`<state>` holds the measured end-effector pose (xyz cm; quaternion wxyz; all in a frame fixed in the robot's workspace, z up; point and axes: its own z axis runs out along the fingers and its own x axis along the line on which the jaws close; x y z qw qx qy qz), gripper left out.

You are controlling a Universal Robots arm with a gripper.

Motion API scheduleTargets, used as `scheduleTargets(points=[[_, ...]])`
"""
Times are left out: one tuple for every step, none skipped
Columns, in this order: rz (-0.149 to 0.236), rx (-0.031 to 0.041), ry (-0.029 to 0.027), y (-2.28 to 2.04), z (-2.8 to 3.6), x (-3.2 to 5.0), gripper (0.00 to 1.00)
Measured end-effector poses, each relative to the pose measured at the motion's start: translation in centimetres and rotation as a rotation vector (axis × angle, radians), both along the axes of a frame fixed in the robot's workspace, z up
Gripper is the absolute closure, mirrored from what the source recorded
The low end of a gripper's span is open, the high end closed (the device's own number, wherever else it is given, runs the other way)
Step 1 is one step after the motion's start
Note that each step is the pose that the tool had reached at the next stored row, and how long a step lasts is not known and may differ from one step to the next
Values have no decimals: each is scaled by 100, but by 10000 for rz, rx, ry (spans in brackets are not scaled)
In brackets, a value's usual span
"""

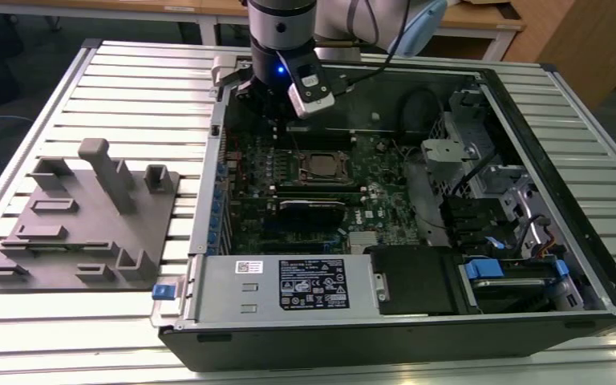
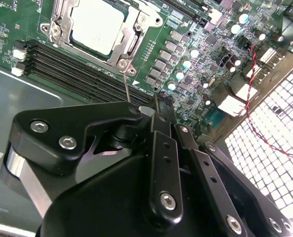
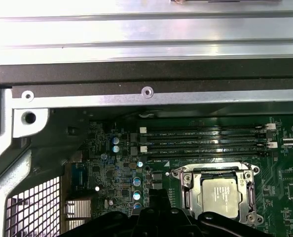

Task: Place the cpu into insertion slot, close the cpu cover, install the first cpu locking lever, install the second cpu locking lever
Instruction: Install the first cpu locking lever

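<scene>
End effector [image 2: 155, 102] closed, holding nothing. Its tips hang right beside a thin upright lever [image 2: 127, 86]. Just beyond the tips the cpu [image 2: 97, 24] sits in the slot [image 3: 215, 176], cover [image 2: 131, 44] seemingly down. Probably the first-lever step — it calls for a precise downward push.

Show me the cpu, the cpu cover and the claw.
cpu [image 2: 97, 24], second wrist view: middle of its silver-grey top.
cpu cover [image 2: 131, 43], second wrist view: one side bar of the silvery frame around the chip.
claw [image 3: 159, 195], first wrist view: where its dark fingertips meet.
</scene>
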<state>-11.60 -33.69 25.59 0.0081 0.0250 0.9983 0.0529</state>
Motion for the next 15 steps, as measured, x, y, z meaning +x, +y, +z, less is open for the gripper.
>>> scheduleTargets(points=[[0, 0, 0, 0, 0, 0, 89], [0, 0, 0, 0, 0, 0, 89], [1, 0, 0, 0, 0, 0, 89], [2, 1, 0, 0, -2, -1, 89], [2, 3, -1, 0, -4, -1, 89], [2, 14, -1, 0, -6, -3, 89], [1, 31, 0, 0, -7, -4, 89], [0, 58, 1, 0, -9, -5, 89], [-1, 76, 0, 0, -10, -6, 89], [0, 106, 0, 0, -11, -6, 89], [0, 145, 0, 0, -12, -7, 89], [1, 183, 0, 0, -13, -7, 89], [1, 235, 0, 0, -14, -7, 89], [1, 305, 0, 0, -16, -8, 89], [1, 380, -1, 0, -17, -8, 89]])
